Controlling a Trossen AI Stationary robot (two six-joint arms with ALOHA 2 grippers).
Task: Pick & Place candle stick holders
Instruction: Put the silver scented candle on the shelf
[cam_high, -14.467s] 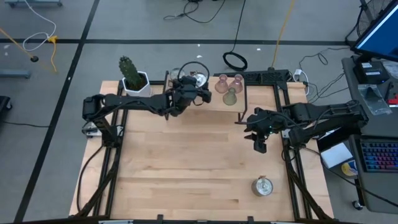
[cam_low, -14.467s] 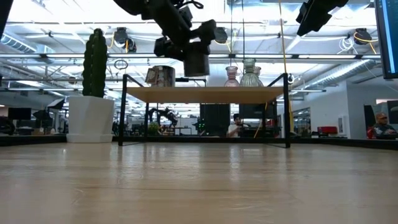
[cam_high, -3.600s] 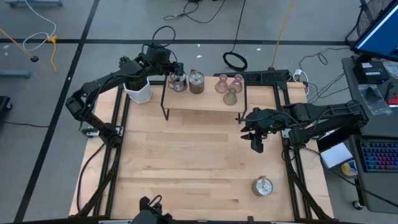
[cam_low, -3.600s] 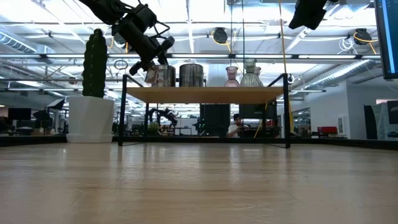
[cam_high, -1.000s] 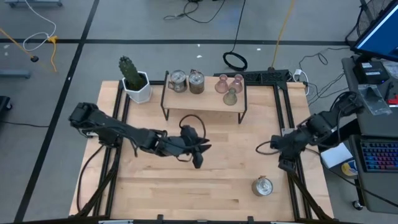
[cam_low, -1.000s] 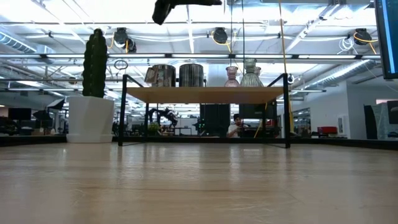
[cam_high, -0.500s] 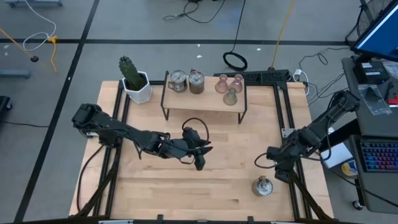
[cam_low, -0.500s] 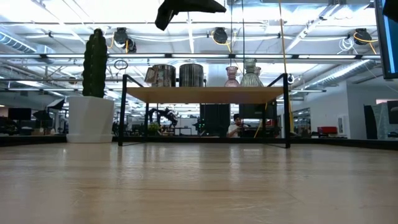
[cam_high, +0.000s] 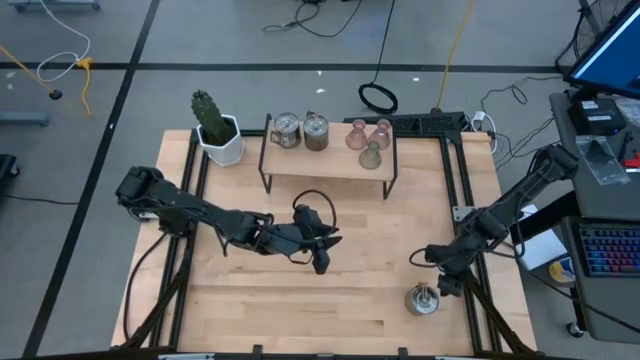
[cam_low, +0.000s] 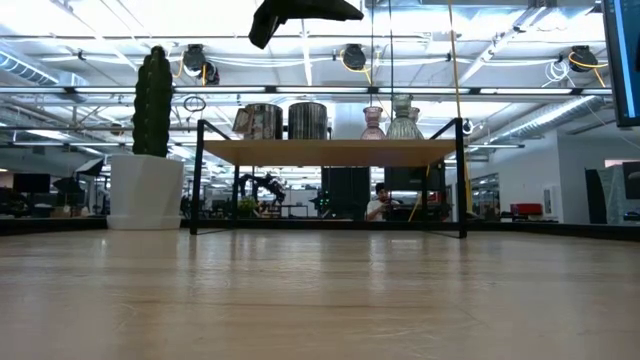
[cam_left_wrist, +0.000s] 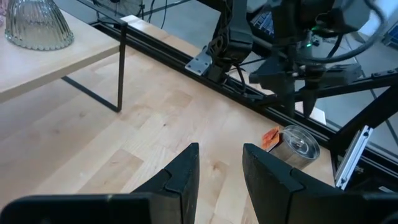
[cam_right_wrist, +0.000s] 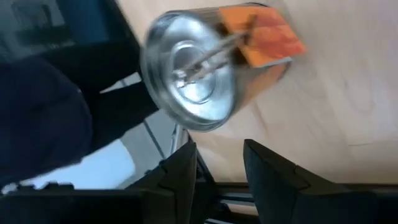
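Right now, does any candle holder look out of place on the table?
Yes. One silver holder stands alone near the table's front right corner, while five others sit on the shelf. The right gripper hovers open beside it.

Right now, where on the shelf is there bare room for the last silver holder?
Little: the shelf is crowded, two silver holders left, three glass holders right. A bare strip runs along its front edge. The right gripper hangs above the last holder.

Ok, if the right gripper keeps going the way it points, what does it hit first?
Likely the silver holder with the orange tag: it sits straight ahead of the right gripper, open jaws, nothing between them, though depth is unclear.
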